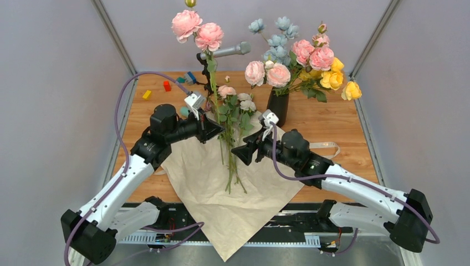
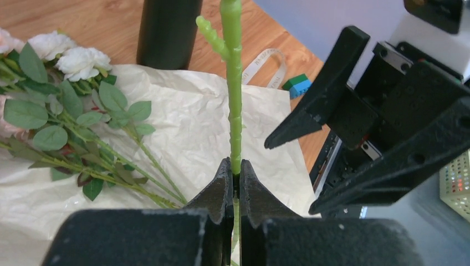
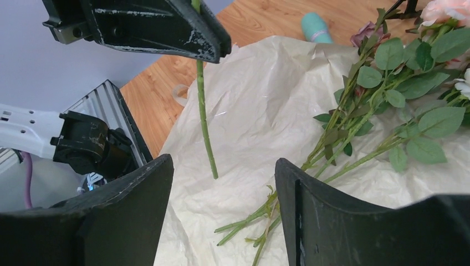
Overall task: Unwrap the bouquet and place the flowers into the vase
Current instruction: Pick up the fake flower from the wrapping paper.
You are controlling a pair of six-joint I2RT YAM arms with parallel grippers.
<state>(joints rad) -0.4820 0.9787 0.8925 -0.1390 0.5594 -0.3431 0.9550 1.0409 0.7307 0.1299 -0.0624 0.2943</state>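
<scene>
The setting was a robotics lab test cell. A wooden table (image 1: 332, 119) was enclosed by plain grey panels (image 1: 50, 83) held in metal frame bars (image 1: 113, 33). A left arm (image 1: 119, 183) and a right arm (image 1: 360, 185) were bolted to a metal rail (image 1: 288, 223) at the near edge, and purple cables (image 1: 117, 130) were run along them. Coloured toy blocks (image 1: 167, 86) were scattered at the far corner.

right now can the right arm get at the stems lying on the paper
Probably yes: the right arm has its jaws open close to the stems, nothing lying over them. The raised stem in the left arm stands upright.
</scene>
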